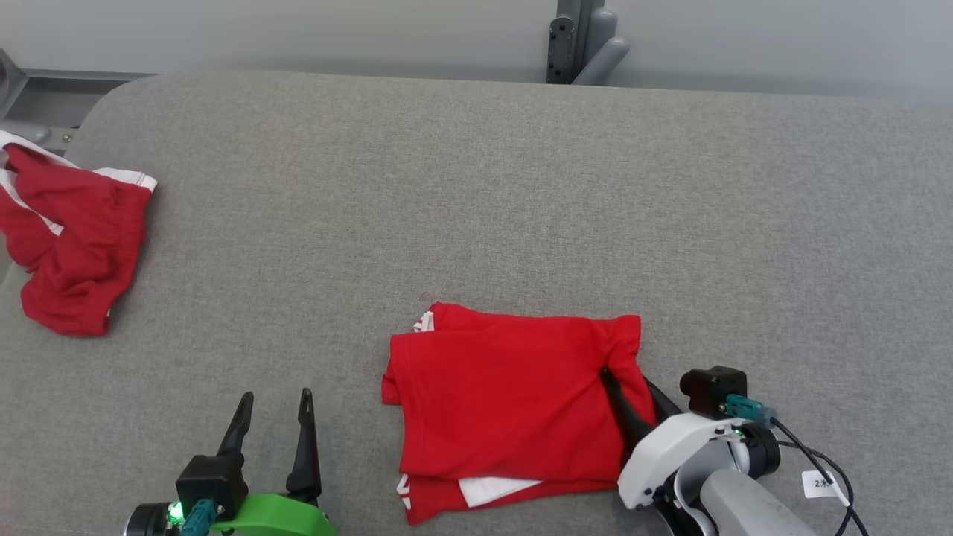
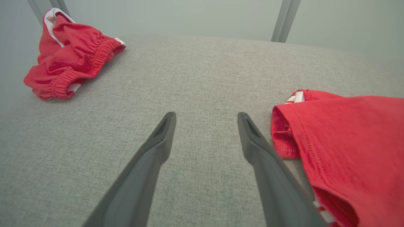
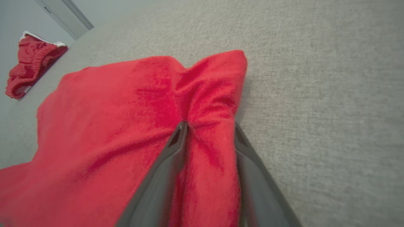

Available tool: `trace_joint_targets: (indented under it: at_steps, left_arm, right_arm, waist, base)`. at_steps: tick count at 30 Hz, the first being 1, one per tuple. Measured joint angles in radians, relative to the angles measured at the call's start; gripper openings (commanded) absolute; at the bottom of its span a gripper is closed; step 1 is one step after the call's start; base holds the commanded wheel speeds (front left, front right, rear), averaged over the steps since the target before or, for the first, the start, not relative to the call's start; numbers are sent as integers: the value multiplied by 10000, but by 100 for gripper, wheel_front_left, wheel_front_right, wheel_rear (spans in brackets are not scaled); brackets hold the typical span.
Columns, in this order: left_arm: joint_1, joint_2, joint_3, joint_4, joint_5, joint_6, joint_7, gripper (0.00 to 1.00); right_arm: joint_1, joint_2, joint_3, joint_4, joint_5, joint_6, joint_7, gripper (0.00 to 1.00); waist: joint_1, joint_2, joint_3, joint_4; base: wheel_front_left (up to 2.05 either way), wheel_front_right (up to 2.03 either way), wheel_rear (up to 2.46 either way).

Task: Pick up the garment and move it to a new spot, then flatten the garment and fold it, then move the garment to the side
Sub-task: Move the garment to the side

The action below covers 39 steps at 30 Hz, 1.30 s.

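Lying folded close to the near edge of the bench (image 1: pixel 476 186), a little right of its middle, the garment (image 1: pixel 514 402) carries white print at its far-left and near-left corners, but too little of it shows to read. It is bright red and folded into a rough rectangle of two layers. The lower layer and a white patch peek out along the near side. The top lies mostly smooth, with a stitched hem on its left side, while its right side is gathered into a raised ridge.

The right claw (image 1: pixel 625 380) is at that right side, fingers pointing toward the far edge. Its jaws are spread a little narrower than the other claw's, straddling the ridge, and the cloth touches both fingers. The jaws are not pressed together, and the garment rests on the bench. A small white tag (image 1: pixel 821 484) hangs from the cable at this wrist, and only a "2" on it can be read.

The left claw (image 1: pixel 275 394) is just left of the garment near the same edge, jaws spread wide, holding nothing and not touching the cloth.

Crumpled red shorts (image 1: pixel 71 246) with white trim lie at the far-left corner, well apart.
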Motion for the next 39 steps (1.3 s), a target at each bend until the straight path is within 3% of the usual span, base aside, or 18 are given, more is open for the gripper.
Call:
trace_joint_targets:
  at_steps: [6, 11, 31, 34, 39]
  left_arm:
    - [-83, -2, -102, -94, 0, -92, 0, 100]
    - [-150, -2, -288, -196, 61, -186, 0, 100]
    - [-1144, -12, -700, 8, 621, -625, 0, 100]
    - [-1340, -12, -840, 29, 686, -642, 0, 100]
    - [-1632, -19, -874, -4, 991, -685, 0, 100]
  right_arm:
    - [-146, -52, -339, -215, -48, 17, 21, 0]
    - [-125, -192, -1020, -512, -412, 10, 27, 0]
    - [209, -25, -1012, -1152, -355, 8, 36, 0]
    - [223, -21, -915, -1294, -226, 4, 36, 0]
    - [-125, -12, -794, -1361, -318, 4, 38, 0]
  waist:
    - [0, 0, 119, -290]
    - [0, 0, 116, -941]
    - [0, 0, 190, -5593]
    - [0, 0, 332, -6043]
    - [0, 0, 747, -6233]
  base:
    - [0, 0, 0]
    - [0, 0, 0]
    - [0, 0, 0]
    - [0, 0, 0]
    - [0, 0, 0]
